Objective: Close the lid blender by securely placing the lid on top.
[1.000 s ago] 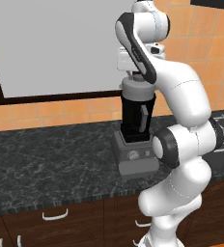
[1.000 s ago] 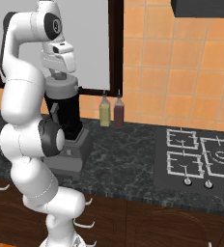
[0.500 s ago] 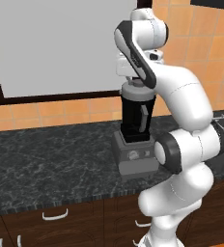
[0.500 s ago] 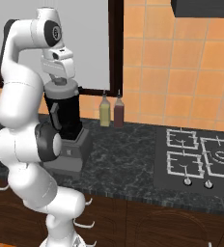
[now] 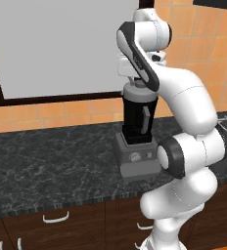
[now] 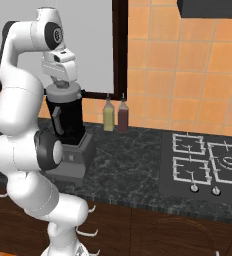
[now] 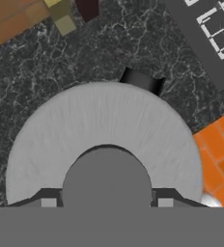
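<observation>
While I watch, the lid (image 5: 138, 91) sits on the blender (image 5: 137, 132), my end effector (image 6: 61, 82) clamping its knob.
Two bottles (image 6: 115, 114) stand near on the counter (image 5: 47, 161); a hob (image 6: 208, 165) lies well apart. I read no writing.

round grey lid (image 7: 104, 125) close below, raised centre knob (image 7: 106, 178), dark speckled counter (image 7: 46, 62) beyond

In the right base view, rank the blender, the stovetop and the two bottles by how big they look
Largest to smallest as they look:
1. Stovetop, though it sits nearer the camera than the bottles.
2. Blender, partly hidden by the arm.
3. Olive bottle and dark red bottle: alike, no ranking between them.
</observation>
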Controlling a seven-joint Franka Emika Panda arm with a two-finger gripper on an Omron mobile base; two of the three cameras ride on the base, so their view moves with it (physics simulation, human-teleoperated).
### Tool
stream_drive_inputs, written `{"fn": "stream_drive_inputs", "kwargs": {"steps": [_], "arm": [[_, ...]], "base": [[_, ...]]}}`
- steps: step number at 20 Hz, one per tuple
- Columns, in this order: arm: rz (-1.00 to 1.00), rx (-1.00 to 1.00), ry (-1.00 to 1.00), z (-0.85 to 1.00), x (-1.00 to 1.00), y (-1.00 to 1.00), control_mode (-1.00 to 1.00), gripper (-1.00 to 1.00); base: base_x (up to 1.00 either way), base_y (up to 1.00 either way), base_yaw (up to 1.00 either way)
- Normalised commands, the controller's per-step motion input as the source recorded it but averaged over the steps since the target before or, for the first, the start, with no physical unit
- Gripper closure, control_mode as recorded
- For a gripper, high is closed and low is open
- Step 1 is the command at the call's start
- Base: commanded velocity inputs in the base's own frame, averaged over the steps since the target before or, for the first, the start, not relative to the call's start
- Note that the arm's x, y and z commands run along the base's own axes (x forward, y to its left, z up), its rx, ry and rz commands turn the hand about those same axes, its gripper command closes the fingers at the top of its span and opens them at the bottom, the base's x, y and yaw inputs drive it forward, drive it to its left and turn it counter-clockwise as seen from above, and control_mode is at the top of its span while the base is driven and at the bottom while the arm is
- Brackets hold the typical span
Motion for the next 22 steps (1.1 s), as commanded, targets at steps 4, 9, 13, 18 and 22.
{"fn": "stream_drive_inputs", "kwargs": {"steps": [4,9,13,18,22], "arm": [[0.0,0.03,-0.15,0.26,-0.12,0.0,-1.0,-1.0],[0.01,0.08,-0.24,0.34,-0.54,-0.08,-1.0,-1.0],[0.02,0.11,-0.36,-0.13,-1.0,-0.96,-1.0,-1.0],[0.02,0.01,-0.31,-0.54,-1.0,-1.0,-1.0,-1.0],[0.01,0.0,-0.31,-0.67,-1.0,-1.0,-1.0,-1.0]], "base": [[0.0,0.0,0.0],[0.0,0.0,0.0],[0.0,0.0,0.0],[0.0,0.0,0.0],[0.0,0.0,0.0]]}}
